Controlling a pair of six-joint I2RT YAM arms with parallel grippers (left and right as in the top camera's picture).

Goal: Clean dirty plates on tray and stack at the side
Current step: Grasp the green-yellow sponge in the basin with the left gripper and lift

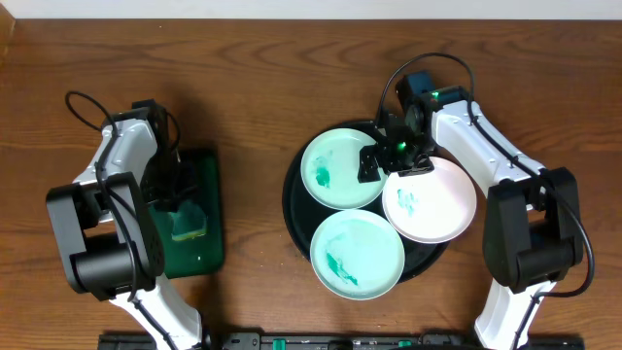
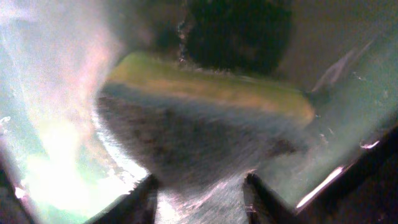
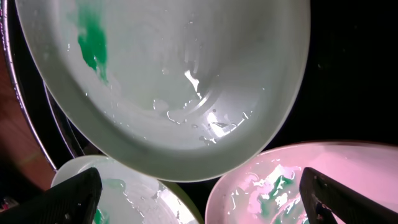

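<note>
While wide open, right gripper (image 1: 393,162) between far mint plate (image 1: 333,173) and white plate (image 1: 434,202).

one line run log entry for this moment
left end effector: at sponge on green tray, grip unclear | right end effector: open above plates | plates: three on black tray, smeared, unstacked

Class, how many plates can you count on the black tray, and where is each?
3. On the tray: back mint plate at far left, front mint plate nearest, white plate right, overhanging the rim. None looks hidden.
</note>
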